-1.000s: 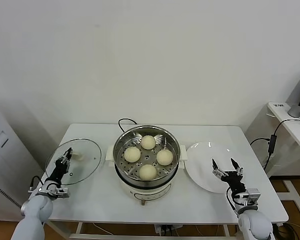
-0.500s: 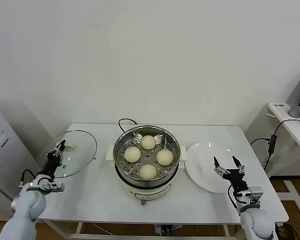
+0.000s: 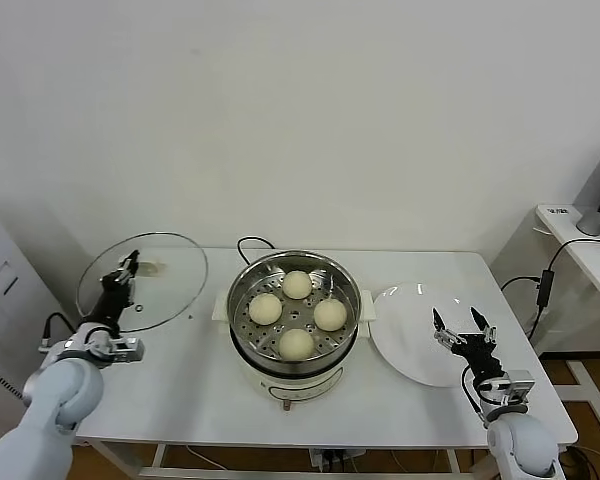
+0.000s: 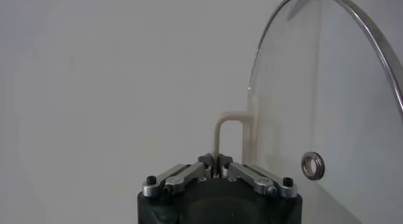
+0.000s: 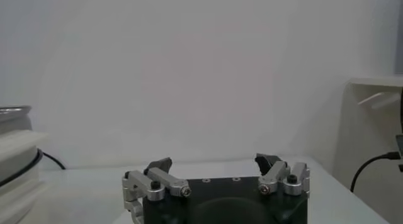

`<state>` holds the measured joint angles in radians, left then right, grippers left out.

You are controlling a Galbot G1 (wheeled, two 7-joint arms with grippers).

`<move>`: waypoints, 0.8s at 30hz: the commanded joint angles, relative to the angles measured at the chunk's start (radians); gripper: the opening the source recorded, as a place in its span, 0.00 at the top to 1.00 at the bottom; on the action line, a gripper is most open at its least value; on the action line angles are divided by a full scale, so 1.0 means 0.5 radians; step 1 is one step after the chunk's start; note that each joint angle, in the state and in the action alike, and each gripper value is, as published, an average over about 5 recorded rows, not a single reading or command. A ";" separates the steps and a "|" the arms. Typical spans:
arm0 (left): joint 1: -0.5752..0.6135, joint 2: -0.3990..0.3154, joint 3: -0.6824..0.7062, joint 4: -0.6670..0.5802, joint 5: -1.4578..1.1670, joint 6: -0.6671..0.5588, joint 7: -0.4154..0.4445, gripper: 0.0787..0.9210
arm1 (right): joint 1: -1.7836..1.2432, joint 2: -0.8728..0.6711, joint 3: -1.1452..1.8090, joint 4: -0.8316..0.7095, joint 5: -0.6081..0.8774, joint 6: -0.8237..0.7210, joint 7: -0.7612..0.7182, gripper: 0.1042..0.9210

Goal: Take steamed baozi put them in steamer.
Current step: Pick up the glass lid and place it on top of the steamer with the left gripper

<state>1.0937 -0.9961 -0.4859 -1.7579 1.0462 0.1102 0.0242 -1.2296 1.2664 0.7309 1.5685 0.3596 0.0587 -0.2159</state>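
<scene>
On the worktop (image 3: 195,395), four steamed baozi (image 3: 296,314) are seated in the steamer (image 3: 294,305). Left of it, the glass lid (image 3: 143,283) is gripped by its handle in the closed left end effector (image 3: 122,277); covering is judged next (lid centred above the steamer). Right of it, the right end effector (image 3: 460,329) is held wide open, empty.

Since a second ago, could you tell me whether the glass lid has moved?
Yes. The left gripper, shut on the glass lid by its handle, has lifted it off the table, left of the steamer.
</scene>
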 commanded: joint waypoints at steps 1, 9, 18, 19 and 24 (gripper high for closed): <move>-0.031 0.060 0.539 -0.550 0.128 0.679 0.270 0.97 | 0.012 -0.028 0.009 -0.009 -0.001 0.005 -0.009 0.12; -0.142 -0.098 0.876 -0.655 0.416 0.972 0.405 0.97 | 0.015 -0.042 0.032 -0.030 -0.004 0.004 -0.009 0.12; -0.229 -0.377 1.072 -0.602 0.716 1.108 0.548 0.97 | 0.019 -0.052 0.034 -0.039 -0.006 0.004 -0.010 0.12; -0.233 -0.399 1.077 -0.592 0.734 1.109 0.555 0.97 | 0.019 -0.052 0.035 -0.041 -0.006 0.004 -0.011 0.12; -0.241 -0.479 1.101 -0.543 0.823 1.116 0.578 0.97 | 0.014 -0.048 0.041 -0.046 -0.004 0.006 -0.013 0.12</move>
<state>0.9976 -1.1226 -0.0430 -2.0251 1.3129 0.5782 0.2521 -1.2216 1.2424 0.7494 1.5471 0.3576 0.0600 -0.2210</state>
